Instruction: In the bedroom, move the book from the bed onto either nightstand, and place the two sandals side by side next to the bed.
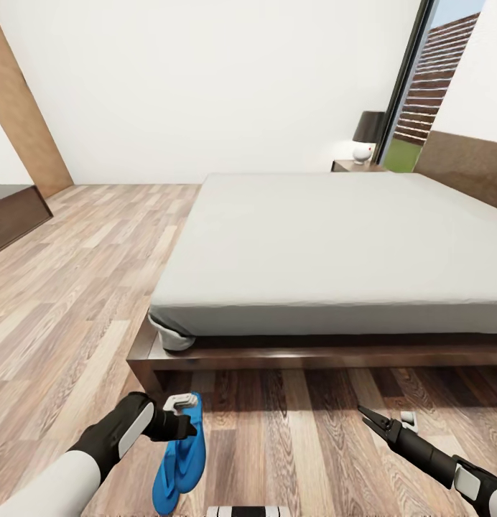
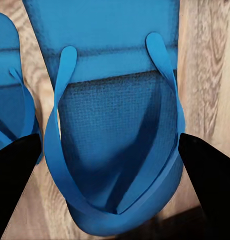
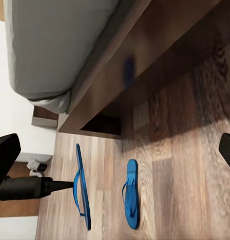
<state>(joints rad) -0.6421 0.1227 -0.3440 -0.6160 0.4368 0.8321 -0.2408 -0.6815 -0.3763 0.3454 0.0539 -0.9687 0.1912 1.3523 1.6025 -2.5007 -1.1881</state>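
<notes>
The bed (image 1: 327,244) has a bare grey mattress, and the book is out of view. My left gripper (image 1: 182,425) is low over the floor in front of the bed's foot corner. It is shut on one blue sandal (image 2: 115,125), a finger against each long edge. In the right wrist view this sandal (image 3: 82,192) is seen side-on, sole down, held at the tip of the left gripper (image 3: 62,185). The other sandal (image 3: 130,196) lies flat on the planks close beside it (image 2: 7,100). My right gripper (image 1: 372,422) hangs open, off to the right. A nightstand (image 1: 355,166) stands beyond the bed's far corner.
A dark-shaded lamp (image 1: 368,133) sits on the nightstand, beside a tall window (image 1: 432,93). The brown headboard (image 1: 464,165) runs along the right wall. A low dark cabinet (image 1: 15,212) stands at far left. The bed's wooden frame (image 1: 277,355) juts out over the floor.
</notes>
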